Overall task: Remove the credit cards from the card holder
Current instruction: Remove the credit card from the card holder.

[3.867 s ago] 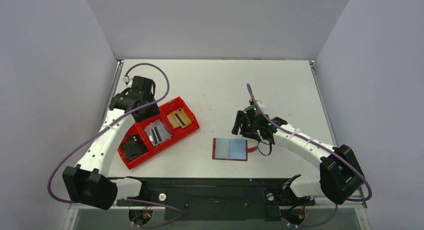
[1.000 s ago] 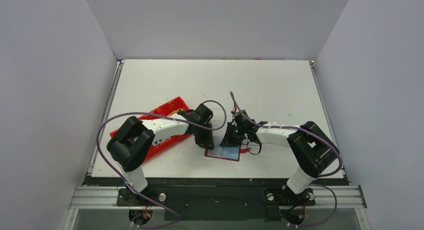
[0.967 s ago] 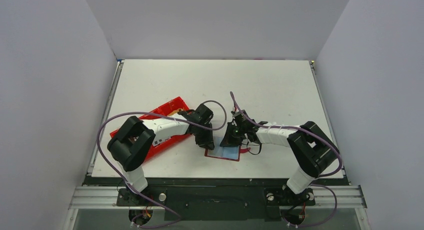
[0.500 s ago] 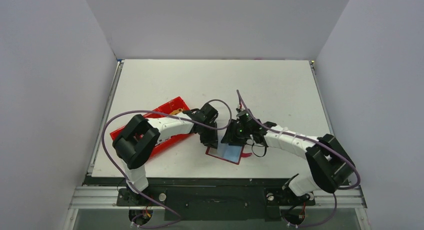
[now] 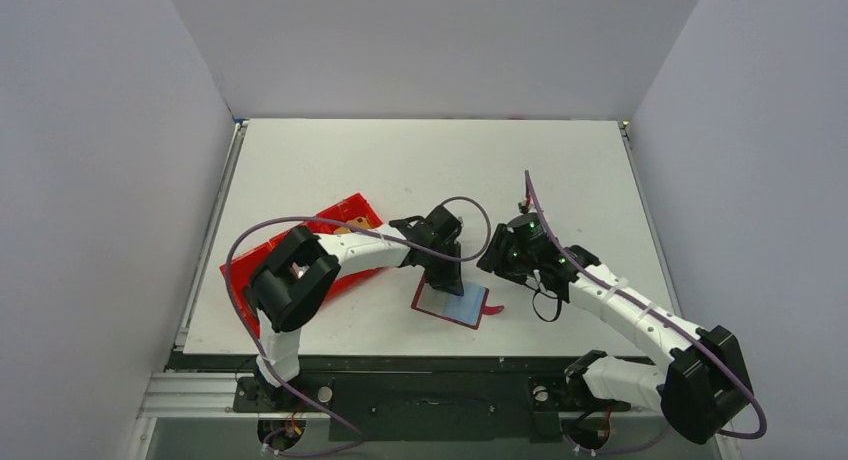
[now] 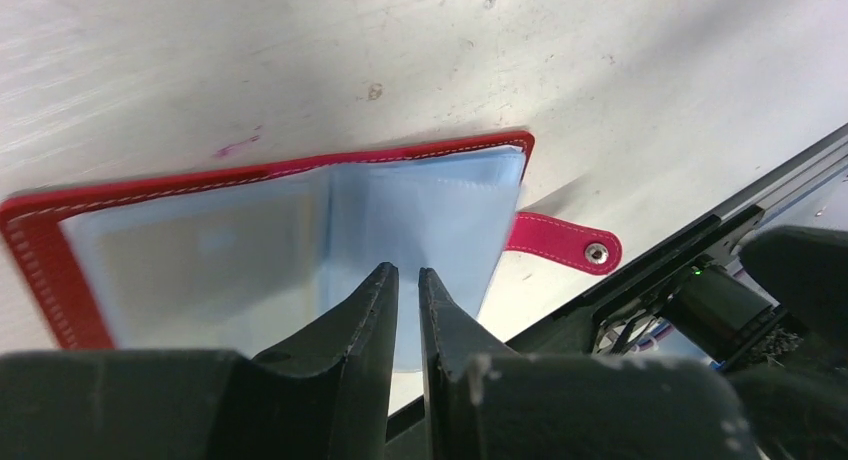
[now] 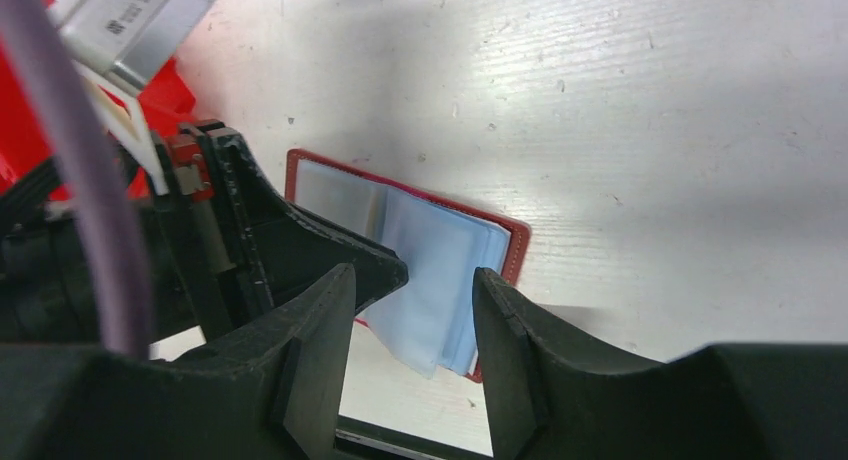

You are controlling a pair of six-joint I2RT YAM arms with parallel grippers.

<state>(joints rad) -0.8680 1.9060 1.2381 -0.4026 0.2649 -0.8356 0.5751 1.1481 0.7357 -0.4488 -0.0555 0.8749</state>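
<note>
Your left gripper [image 5: 447, 278] is down on the card holder [image 5: 452, 306], which lies open on the table [image 5: 400, 160] near the front edge. Its blue sleeves [image 6: 420, 220] face up and the strap tab [image 5: 493, 309] pokes out to the right. The 2 fingers [image 6: 365, 310] are squeezed to a thin slit, tips at the sleeves' middle fold; I can't tell if they pinch one. Your right gripper [image 5: 497, 258] hangs just right of the holder, part open, nothing between. The red tray [image 5: 345, 212] sits left, partly under your left arm.
</note>
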